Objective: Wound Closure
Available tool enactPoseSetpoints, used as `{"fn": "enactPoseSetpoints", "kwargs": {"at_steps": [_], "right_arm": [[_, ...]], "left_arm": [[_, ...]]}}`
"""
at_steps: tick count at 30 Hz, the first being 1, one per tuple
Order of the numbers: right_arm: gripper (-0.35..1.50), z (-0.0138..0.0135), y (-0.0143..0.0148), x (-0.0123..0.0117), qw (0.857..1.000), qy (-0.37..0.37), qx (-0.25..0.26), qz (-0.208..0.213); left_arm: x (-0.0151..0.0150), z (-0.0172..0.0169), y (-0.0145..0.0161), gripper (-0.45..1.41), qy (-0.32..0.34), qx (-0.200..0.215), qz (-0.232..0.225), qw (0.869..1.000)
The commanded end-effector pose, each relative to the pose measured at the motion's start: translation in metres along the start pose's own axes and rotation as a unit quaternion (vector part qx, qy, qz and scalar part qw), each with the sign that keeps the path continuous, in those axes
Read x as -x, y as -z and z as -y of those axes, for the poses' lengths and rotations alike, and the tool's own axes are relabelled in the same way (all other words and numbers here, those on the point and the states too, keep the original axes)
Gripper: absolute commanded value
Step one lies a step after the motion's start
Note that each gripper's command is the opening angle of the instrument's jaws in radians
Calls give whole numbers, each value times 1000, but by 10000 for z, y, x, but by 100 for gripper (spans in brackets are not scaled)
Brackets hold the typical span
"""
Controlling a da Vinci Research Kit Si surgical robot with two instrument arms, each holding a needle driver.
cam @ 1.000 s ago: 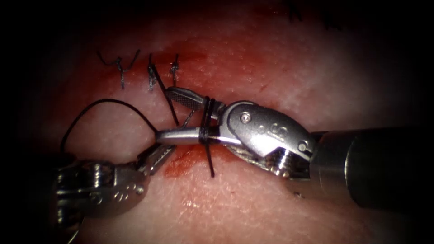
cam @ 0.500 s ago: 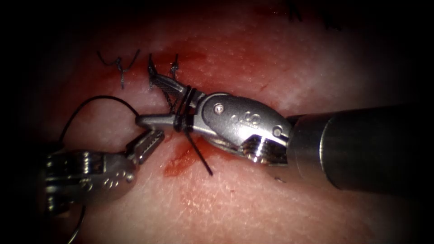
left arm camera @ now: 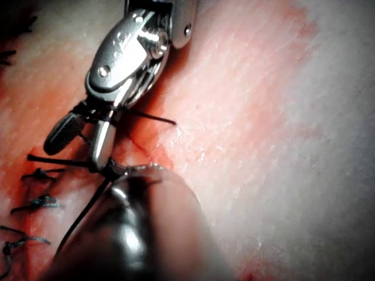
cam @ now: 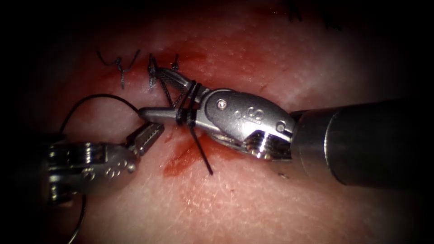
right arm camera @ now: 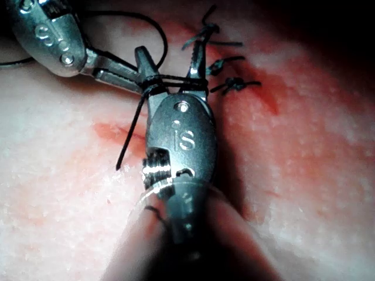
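Since 1 second ago the right end effector (cam: 151, 92), spread wide with thread (cam: 187, 106) wound around it, reaches left toward the stitches (cam: 151, 74), while the left end effector (cam: 147, 135) grips thread.

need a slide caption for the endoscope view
Right arm's steel tool, jaws open and wrapped with loops of black thread, above the pale reddened tissue; left arm's steel tool shut on that thread.

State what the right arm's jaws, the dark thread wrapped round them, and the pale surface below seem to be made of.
Right end effector: polished metal with bright glints; one jaw face cross-hatched.
Thin black thread: smooth, stiff-looking strand, perhaps synthetic.
Pale pink tissue: soft, moist, finely pored skin with a wet sheen.
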Motion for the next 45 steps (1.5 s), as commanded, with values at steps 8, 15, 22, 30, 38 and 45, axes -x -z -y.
{"fn": "enactPoseSetpoints", "kwargs": {"at_steps": [8,15,22,30,38,45], "right_arm": [[83,-3,-6,6,1000,0,8,0],[83,-15,-23,11,1000,-1,21,7],[83,-6,-43,22,999,-6,12,30],[-35,-5,-38,23,1000,-12,9,25],[-35,4,-24,15,1000,-20,23,2],[-35,26,13,17,999,-21,26,1]], "left_arm": [[-8,-9,-7,-45,2,0,2,1000],[-8,-8,-9,-45,3,0,3,1000],[-8,-7,-9,-45,3,0,3,1000],[-6,-7,-8,-45,2,0,3,1000],[-5,-9,-5,-45,2,0,3,1000],[7,-7,0,-45,-1,5,4,1000]]}}
